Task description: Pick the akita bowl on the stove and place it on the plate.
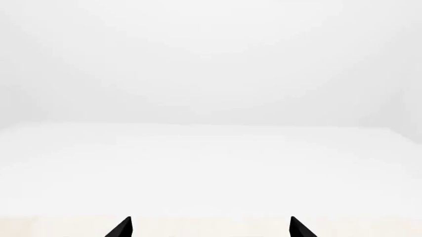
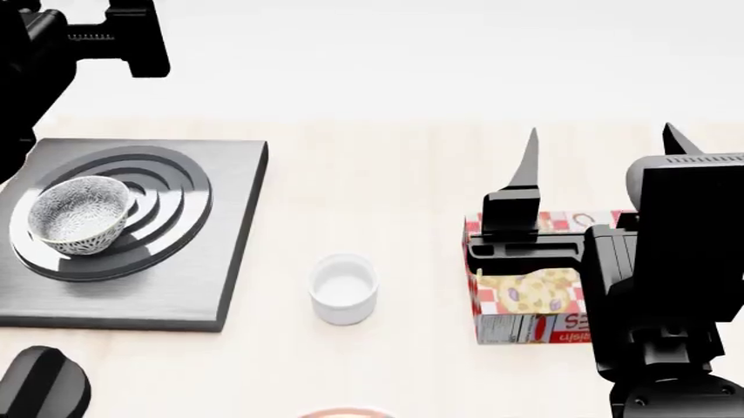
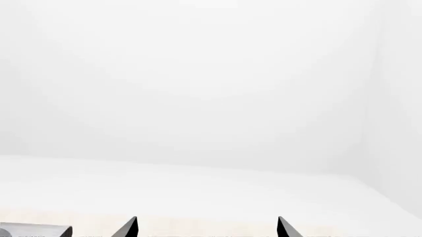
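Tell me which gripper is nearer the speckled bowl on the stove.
Left. Its arm rises just beside the stove holding the bowl; the right gripper stands far across the table, over a box.

akita bowl (image 2: 78,214) open from above on stove (image 2: 125,233) | white cup (image 2: 344,288) alone mid-table, gaps both sides | printed box (image 2: 532,292) under right gripper (image 2: 602,144), fingertips apart

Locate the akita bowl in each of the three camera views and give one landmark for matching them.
Head view: the akita bowl sits on the stove rings, at the picture's left.
Left wrist view: not in it; only white background, a pale table strip and two dark fingertips.
Right wrist view: not in it; a grey corner at the lower edge may be the stove.
Shared landmark: the pale wooden table, a thin strip in both wrist views.
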